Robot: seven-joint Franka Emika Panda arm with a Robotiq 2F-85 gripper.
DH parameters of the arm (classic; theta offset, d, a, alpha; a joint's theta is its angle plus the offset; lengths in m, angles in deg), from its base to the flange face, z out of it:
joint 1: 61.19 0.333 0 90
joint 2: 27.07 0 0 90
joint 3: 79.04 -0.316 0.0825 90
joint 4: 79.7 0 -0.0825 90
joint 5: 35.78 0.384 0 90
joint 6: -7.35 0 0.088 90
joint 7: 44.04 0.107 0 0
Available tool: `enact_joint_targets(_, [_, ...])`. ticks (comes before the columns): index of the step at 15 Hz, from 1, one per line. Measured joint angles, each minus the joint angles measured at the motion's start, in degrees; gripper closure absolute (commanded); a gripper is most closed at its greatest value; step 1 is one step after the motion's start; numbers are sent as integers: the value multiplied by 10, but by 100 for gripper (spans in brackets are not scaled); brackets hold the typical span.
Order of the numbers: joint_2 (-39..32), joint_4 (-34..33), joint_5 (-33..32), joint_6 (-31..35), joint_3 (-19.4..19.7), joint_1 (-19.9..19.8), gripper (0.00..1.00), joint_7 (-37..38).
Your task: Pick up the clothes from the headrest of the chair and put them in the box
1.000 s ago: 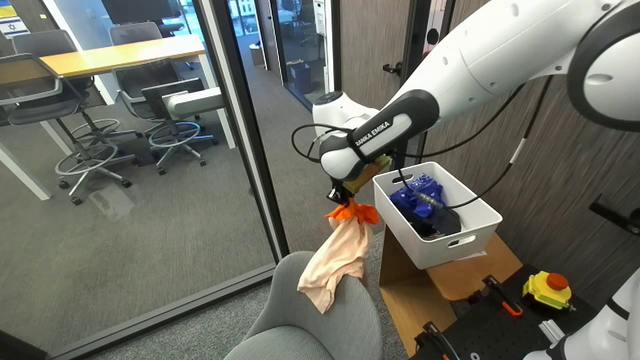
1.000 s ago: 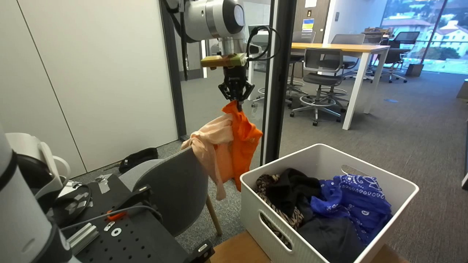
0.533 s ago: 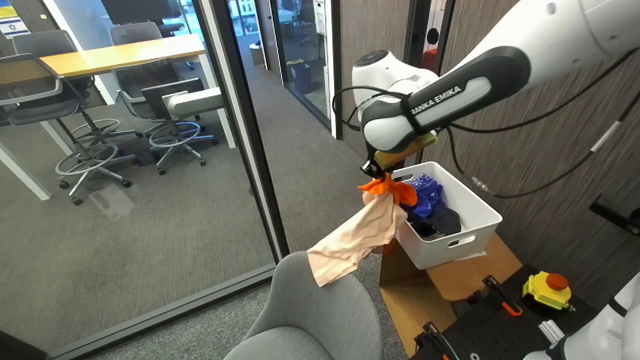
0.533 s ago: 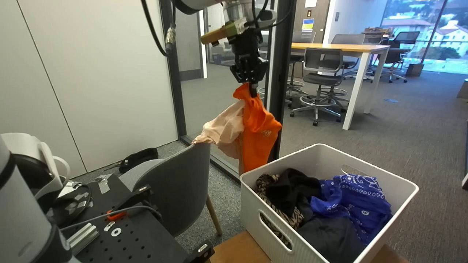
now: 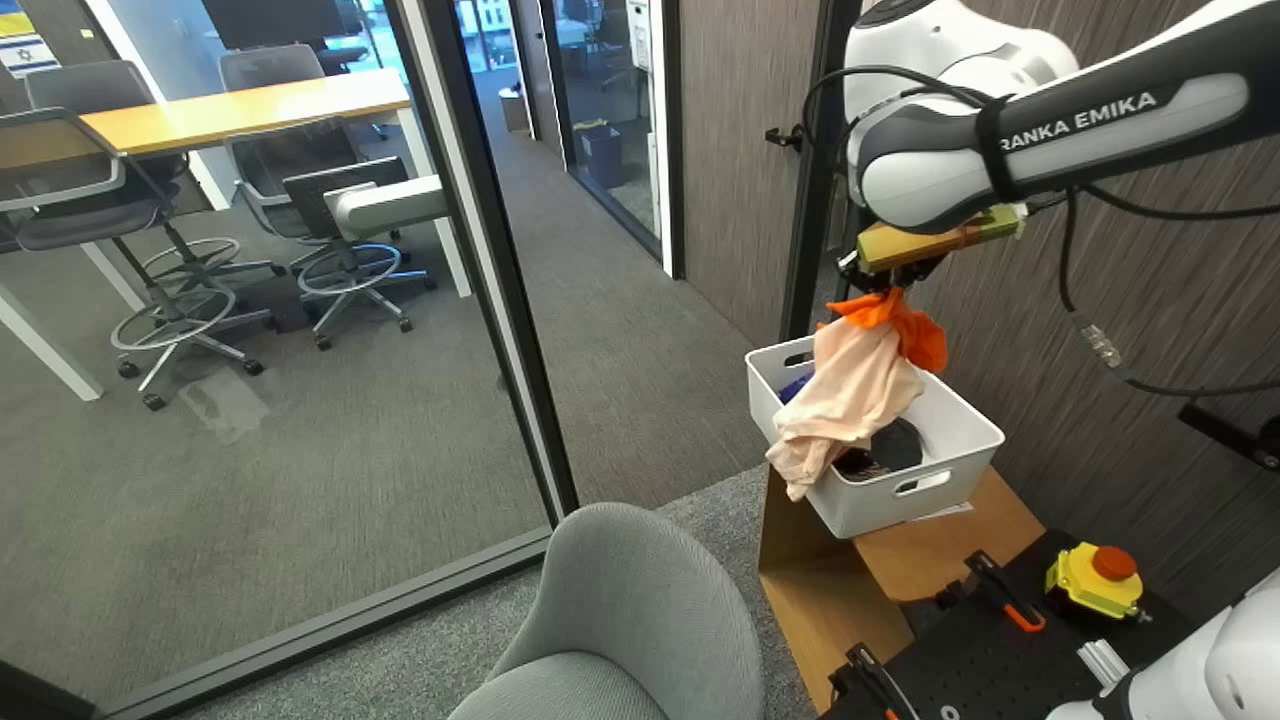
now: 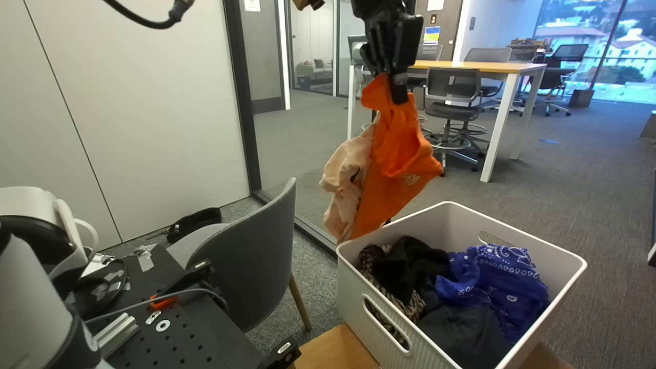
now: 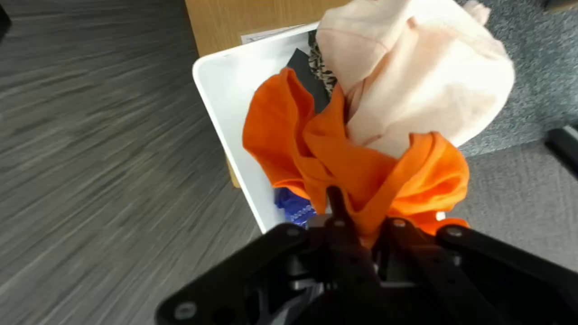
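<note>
My gripper (image 6: 397, 92) is shut on the orange cloth (image 6: 402, 159), with black fingers pinching its top. The cloth's peach part (image 6: 347, 171) hangs with it. In the wrist view, folds of orange cloth (image 7: 356, 167) rise between my fingers, with the peach cloth (image 7: 420, 76) beyond. The white box (image 6: 353, 302) stands on a wooden stand. The clothes hang above the box's far-left side, their lower end hidden behind its rim in that exterior view. In an exterior view the peach end (image 5: 800, 465) hangs over the box edge. The grey chair (image 5: 650, 590) has a bare backrest.
The box holds blue bandana cloth (image 6: 502, 287), black cloth (image 6: 410, 261) and patterned cloth. A glass wall with a dark post (image 5: 490, 250) stands beyond the chair. A black perforated board (image 6: 174, 333) and a yellow emergency-stop box (image 5: 1093, 582) are near the robot base.
My gripper has carried the clothes up and away from the chair to the box. The peach cloth, lying over the backrest before, has slid off it and now hangs freely.
</note>
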Motion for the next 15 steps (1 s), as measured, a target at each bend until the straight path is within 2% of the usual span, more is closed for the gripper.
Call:
enact_joint_targets(4, [45,25,-26,-1,1,-68,92,57])
enact_joint_targets(8, [53,56,-46,12,2,-118,92,138])
enact_joint_targets(15, [1,132,-46,109,4,-134,92,259])
